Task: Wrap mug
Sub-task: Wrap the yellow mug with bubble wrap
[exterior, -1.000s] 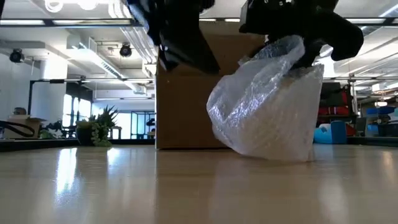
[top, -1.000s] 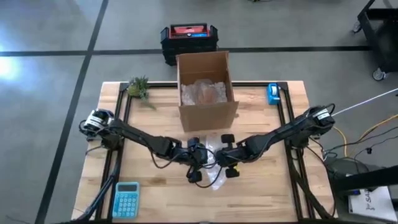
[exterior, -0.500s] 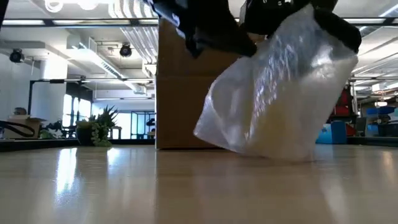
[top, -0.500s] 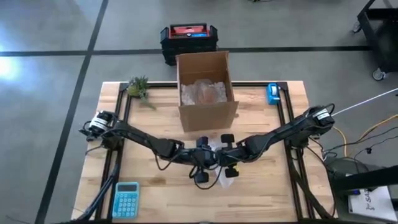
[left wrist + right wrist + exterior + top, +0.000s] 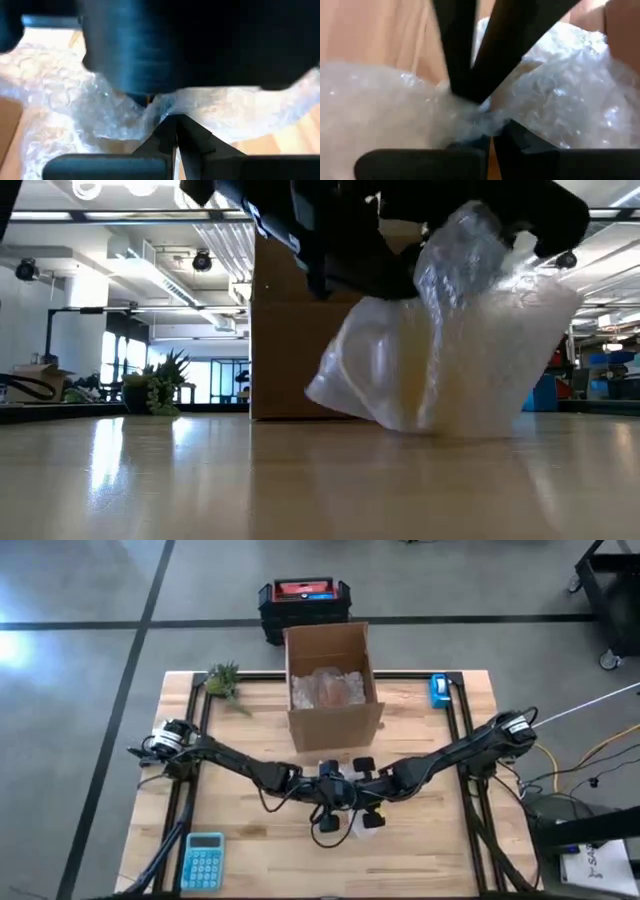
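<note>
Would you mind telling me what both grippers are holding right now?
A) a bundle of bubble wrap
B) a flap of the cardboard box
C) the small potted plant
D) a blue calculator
A: the left gripper and the right gripper each have their fingers pinched shut on the bubble wrap, which the low view shows bunched up in front of the cardboard box.

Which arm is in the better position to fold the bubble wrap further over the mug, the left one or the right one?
Probably left. The left gripper is shut on the bubble wrap and lies across the bundle's top; the right gripper pinches the far edge as an anchor.
</note>
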{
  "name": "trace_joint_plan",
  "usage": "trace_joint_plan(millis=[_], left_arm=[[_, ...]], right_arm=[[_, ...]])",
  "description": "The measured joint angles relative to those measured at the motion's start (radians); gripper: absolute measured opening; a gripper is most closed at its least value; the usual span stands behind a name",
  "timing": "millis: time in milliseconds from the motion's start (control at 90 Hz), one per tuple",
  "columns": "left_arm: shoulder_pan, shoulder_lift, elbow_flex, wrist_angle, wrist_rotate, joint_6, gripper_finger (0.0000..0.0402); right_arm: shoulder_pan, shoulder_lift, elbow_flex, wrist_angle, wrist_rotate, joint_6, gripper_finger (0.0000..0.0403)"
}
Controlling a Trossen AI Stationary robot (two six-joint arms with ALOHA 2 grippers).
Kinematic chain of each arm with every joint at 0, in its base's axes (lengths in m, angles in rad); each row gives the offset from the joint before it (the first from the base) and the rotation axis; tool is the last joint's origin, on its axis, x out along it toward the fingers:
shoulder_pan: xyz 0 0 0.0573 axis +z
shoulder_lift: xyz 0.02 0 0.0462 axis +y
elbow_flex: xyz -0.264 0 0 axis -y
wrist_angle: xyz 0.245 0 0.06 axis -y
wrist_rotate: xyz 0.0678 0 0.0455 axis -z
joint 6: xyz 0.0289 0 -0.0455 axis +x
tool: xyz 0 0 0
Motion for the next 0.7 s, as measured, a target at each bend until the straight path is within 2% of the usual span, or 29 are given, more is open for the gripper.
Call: trace_joint_plan(millis=[244,333,511,700], left_arm=[[-0.003,-0.007,-0.005,-0.009,0.030,-0.007,0.0000],[0.000,-0.005,-0.008,-0.019,0.024,-0.004,0.0000],[0.000,-0.007,-0.009,-0.014,0.018,-0.004,0.0000],[0.000,-0.008,-0.009,-0.009,0.018,-0.004,0.0000]], right_arm=[[0.000,-0.021,0.129,-0.267,0.034,0.005,0.0002],[0.000,-0.031,0.158,-0.281,0.058,0.004,0.0002],[-0.011,-0.062,0.173,-0.280,0.253,-0.030,0.0002],[-0.050,-0.071,0.099,-0.293,0.265,0.030,0.0002]])
